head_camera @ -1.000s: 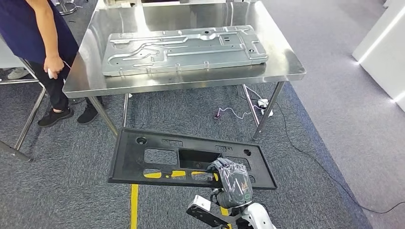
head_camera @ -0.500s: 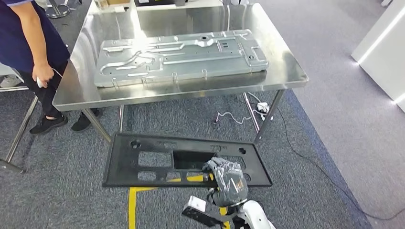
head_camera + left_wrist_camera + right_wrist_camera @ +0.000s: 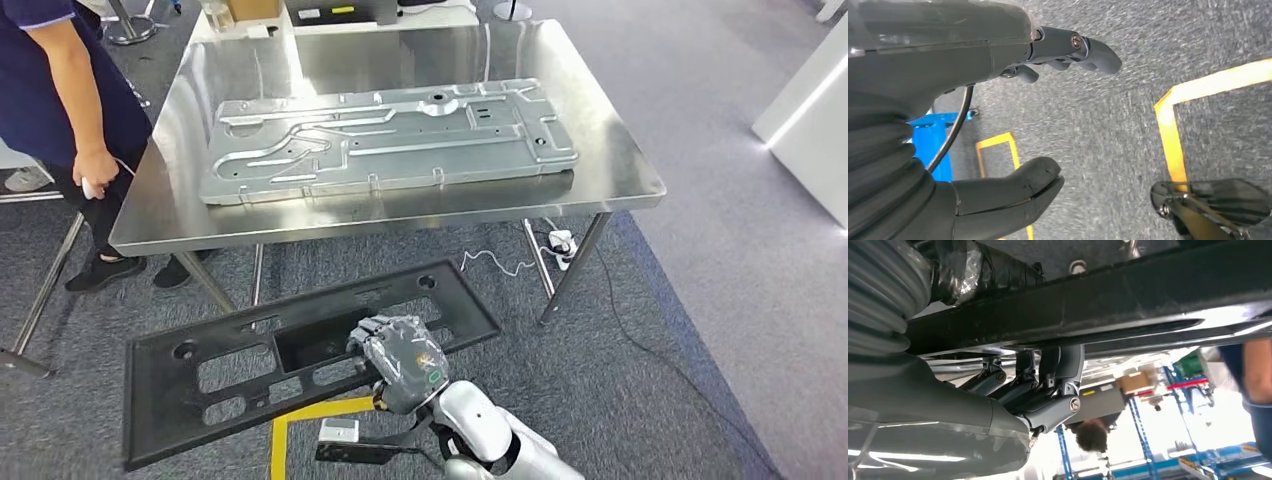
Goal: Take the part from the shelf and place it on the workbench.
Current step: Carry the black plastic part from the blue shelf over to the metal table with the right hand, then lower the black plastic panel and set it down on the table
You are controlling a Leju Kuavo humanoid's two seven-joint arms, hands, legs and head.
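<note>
From the head view, the right hand [image 3: 402, 358] grips the long black plastic panel [image 3: 300, 350] by the edge of a cut-out, carrying it just short of the steel workbench [image 3: 640, 175], where a stamped metal plate [image 3: 390, 140] already lies; a person [image 3: 60, 90] stands beside it. Placing remains.

The left wrist view shows the left hand [image 3: 973, 125] hanging empty, fingers apart, over grey carpet [image 3: 1128, 115].

The right wrist view shows fingers [image 3: 1048, 385] hooked on the panel's edge.

The right hand [image 3: 403, 357] is dark grey under clear film, with a green mark, on a glossy silver arm [image 3: 480, 430]. The left hand [image 3: 973, 115] shows a ribbed grey cover, thick thumb [image 3: 1013, 192], screw-jointed fingers [image 3: 1083, 50].
</note>
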